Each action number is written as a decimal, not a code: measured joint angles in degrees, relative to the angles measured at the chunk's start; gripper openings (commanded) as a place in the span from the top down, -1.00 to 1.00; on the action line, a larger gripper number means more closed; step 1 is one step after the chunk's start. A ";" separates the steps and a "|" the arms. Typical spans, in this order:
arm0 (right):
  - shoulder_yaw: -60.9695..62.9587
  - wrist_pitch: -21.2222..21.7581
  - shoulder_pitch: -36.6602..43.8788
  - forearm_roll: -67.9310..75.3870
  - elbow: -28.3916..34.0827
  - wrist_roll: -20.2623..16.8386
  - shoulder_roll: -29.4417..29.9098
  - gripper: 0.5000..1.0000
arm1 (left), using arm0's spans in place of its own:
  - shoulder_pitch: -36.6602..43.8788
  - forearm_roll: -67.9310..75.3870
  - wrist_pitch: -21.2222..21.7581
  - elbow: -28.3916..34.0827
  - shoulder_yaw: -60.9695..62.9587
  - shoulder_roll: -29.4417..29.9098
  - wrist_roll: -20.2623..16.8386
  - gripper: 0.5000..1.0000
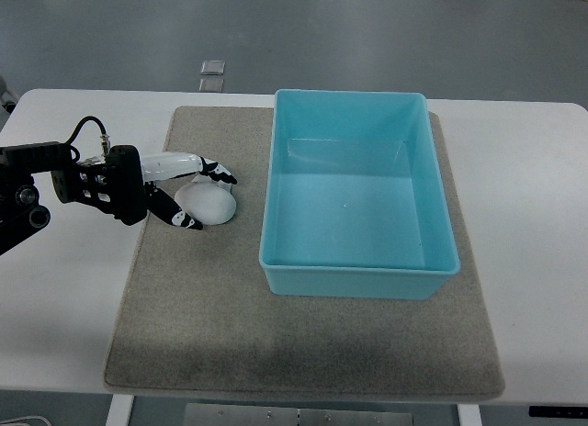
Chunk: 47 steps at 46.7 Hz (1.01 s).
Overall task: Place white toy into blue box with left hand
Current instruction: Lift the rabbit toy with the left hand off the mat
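A small, rounded white toy (pixel 213 206) lies on the grey mat (pixel 303 343), just left of the blue box (pixel 358 272). My left hand (pixel 206 198) comes in from the left edge and straddles the toy. Its long fingers (pixel 217 172) stretch over the toy's far side, and the thumb (pixel 186 220) lies along the near side. The fingers are spread rather than clamped, and the toy still rests on the mat. The blue box stands open-topped with nothing inside it. No right arm shows in the picture.
The mat covers the middle of a white table (pixel 533 215). Two small square plates (pixel 213 74) lie on the floor beyond the table's far edge. A black cable (pixel 84 125) loops above my left wrist.
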 measured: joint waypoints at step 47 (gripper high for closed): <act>0.00 0.00 0.00 0.00 0.00 0.00 0.00 -0.74 | -7.04 -0.22 0.41 1.83 -0.99 3.51 -0.01 1.00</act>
